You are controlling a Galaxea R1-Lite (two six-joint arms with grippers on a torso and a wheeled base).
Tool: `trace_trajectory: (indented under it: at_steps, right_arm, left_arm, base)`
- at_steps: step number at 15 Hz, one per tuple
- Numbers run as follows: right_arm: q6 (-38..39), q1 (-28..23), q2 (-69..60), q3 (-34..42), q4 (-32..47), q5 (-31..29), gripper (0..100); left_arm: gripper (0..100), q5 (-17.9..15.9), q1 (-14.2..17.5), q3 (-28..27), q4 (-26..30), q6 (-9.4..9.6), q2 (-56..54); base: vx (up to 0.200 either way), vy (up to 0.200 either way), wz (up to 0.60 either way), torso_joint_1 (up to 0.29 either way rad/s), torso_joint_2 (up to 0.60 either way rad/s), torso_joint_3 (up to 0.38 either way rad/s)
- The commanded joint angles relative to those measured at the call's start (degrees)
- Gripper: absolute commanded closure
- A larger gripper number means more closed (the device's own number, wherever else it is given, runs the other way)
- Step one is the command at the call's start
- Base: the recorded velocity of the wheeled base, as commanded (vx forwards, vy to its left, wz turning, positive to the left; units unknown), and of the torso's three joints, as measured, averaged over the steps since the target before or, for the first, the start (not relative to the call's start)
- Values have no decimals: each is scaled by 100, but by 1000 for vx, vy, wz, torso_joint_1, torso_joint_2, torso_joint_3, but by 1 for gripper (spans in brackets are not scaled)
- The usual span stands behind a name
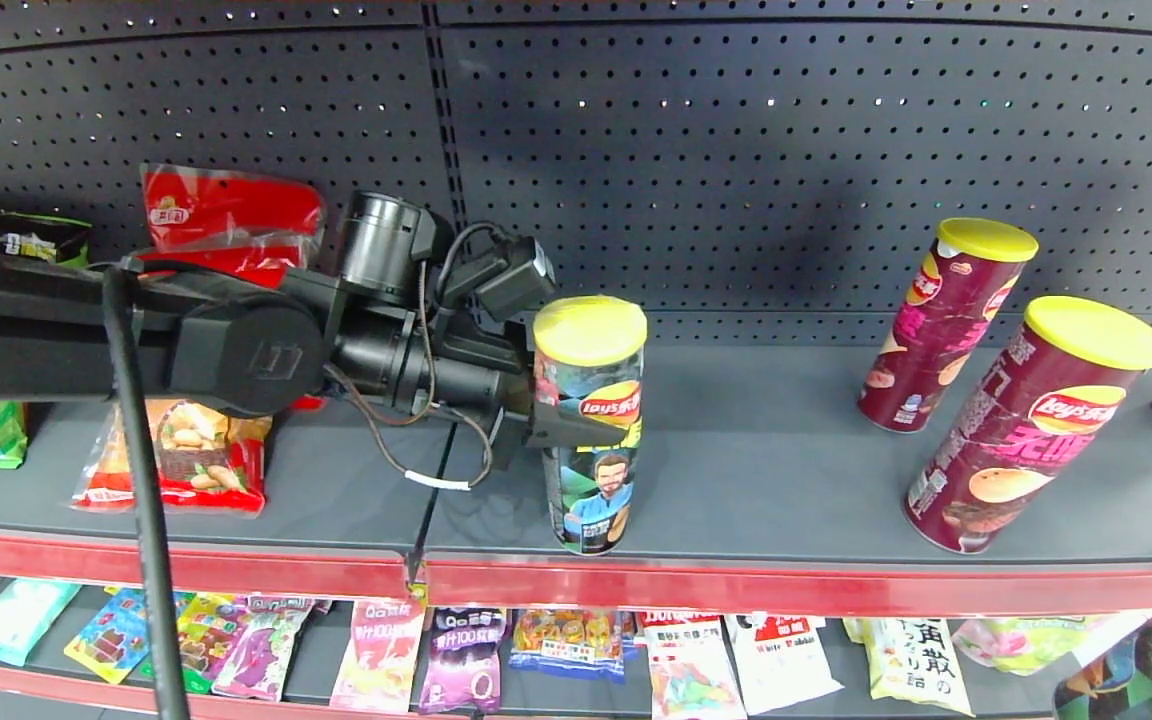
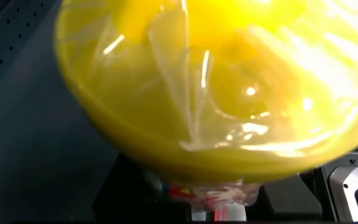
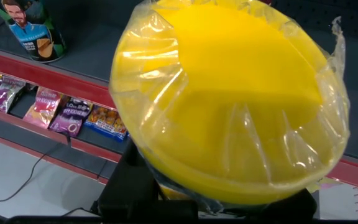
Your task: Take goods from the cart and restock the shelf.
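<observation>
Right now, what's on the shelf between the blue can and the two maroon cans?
Nothing; the head view shows bare shelf from blue can to maroon cans.

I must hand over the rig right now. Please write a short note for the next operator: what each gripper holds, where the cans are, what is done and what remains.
Left gripper: opening around the blue can, which stands upright at the front edge of the shelf.
Right gripper: shut on a second can, held in front of the shelf edge, not yet on it.
Done: two maroon cans are on the shelf further right; both look tilted.
Left: probably finish releasing the blue can, then shelve the second can.
</observation>
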Motion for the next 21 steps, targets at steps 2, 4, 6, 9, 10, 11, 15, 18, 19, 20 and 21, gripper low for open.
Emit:
trace_trajectory:
  at_steps: [2, 4, 6, 9, 10, 11, 15, 18, 19, 20, 21]
  right_arm:
    - [-8, 12, 6, -2, -1, 10, 100]
    - [-25, 38, 41, -46, -1, 45, 100]
    - [-69, 64, 146, -152, -1, 142, 100]
    - [-298, 293, 507, -503, -10, 476, 100]
    - [-342, 381, 612, -609, -10, 511, 100]
    - [-368, 644, 867, -811, -28, 564, 100]
    - [-377, 1796, 1596, -1268, -107, 625, 100]
    - [-377, 1980, 2431, -1663, -687, 625, 100]
    - [-377, 1980, 2968, -1734, -1320, 617, 100]
    - [-386, 1980, 3222, -1743, -1671, 599, 100]
    - [-438, 2007, 3583, -1839, -2067, 581, 100]
  left_arm:
    - [0, 35, 5, 8, -2, 10, -10]
    - [0, 176, 49, 175, -2, 18, -133]
    - [0, 352, 146, 579, -2, 18, -414]
    - [0, 615, 401, 1274, -2, 10, -968]
    - [0, 659, 445, 1414, -2, 1, -1100]
    - [0, 773, 524, 1810, -2, -43, -1451]
    - [0, 1169, 612, 3014, -2, -131, -2559]
    - [0, 1468, 612, 3436, -11, -491, -3209]
    - [0, 1591, 612, 3541, -11, -711, -3508]
    - [0, 1661, 612, 3594, -11, -790, -3649]
    - [0, 1740, 603, 3647, -2, -852, -3833]
  base:
    - [0, 0, 0, 0, 0, 0]
    - [0, 0, 0, 0, 0, 0]
    - [0, 0, 0, 0, 0, 0]
    - [0, 0, 0, 0, 0, 0]
    - [0, 0, 0, 0, 0, 0]
    - [0, 0, 0, 0, 0, 0]
    - [0, 0, 0, 0, 0, 0]
    - [0, 0, 0, 0, 0, 0]
    - [0, 0, 0, 0, 0, 0]
    - [0, 0, 0, 0, 0, 0]
    - [0, 0, 0, 0, 0, 0]
